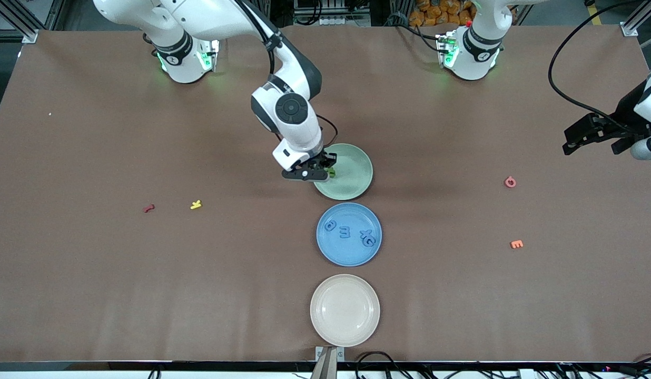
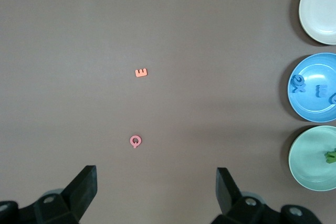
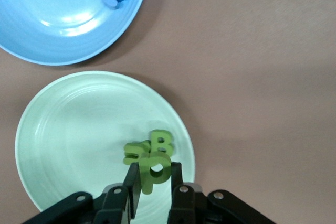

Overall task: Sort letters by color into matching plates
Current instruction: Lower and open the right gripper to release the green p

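Note:
My right gripper (image 1: pixel 328 171) hangs over the pale mint green plate (image 1: pixel 354 176), near its rim toward the right arm's end. It is shut on a green letter (image 3: pixel 156 174) shaped like a P. Under it two more green letters (image 3: pixel 157 144) lie in that plate (image 3: pixel 79 140). The blue plate (image 1: pixel 349 252), nearer the front camera, holds several blue letters (image 1: pixel 345 231). My left gripper (image 1: pixel 591 147) waits open and empty, high over the left arm's end of the table, its fingers (image 2: pixel 86 184) wide apart.
A cream-beige plate (image 1: pixel 345 310) sits nearest the front camera. A pink letter (image 1: pixel 510 182) and an orange E (image 1: pixel 516 244) lie toward the left arm's end. A red letter (image 1: pixel 149 208) and a yellow one (image 1: pixel 196 205) lie toward the right arm's end.

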`<state>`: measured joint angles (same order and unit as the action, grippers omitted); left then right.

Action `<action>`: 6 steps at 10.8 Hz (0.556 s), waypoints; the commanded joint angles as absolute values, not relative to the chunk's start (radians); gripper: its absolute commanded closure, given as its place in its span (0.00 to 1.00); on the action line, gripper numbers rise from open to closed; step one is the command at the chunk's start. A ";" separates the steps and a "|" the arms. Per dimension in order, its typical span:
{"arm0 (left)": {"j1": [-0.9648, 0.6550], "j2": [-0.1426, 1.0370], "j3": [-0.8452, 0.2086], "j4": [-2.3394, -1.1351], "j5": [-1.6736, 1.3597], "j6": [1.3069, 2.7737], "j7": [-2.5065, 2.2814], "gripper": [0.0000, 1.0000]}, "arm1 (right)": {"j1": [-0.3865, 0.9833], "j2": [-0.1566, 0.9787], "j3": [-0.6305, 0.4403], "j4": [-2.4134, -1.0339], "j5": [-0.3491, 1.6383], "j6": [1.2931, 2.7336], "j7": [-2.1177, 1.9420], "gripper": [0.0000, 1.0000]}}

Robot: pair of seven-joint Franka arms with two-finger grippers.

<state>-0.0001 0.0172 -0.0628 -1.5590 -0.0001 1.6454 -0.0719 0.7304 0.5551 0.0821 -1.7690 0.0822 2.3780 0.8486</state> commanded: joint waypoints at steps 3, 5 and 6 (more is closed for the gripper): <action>0.009 0.018 -0.067 -1.543 0.011 1.635 -0.064 0.00 | 0.785 0.681 0.067 -1.608 0.083 2.373 1.038 0.82; 0.011 0.020 -0.067 -1.543 0.011 1.635 -0.068 0.00 | 0.784 0.678 0.058 -1.608 0.081 2.369 1.028 0.58; 0.011 0.020 -0.066 -1.543 0.011 1.635 -0.066 0.00 | 0.775 0.670 0.058 -1.608 0.078 2.365 1.022 0.49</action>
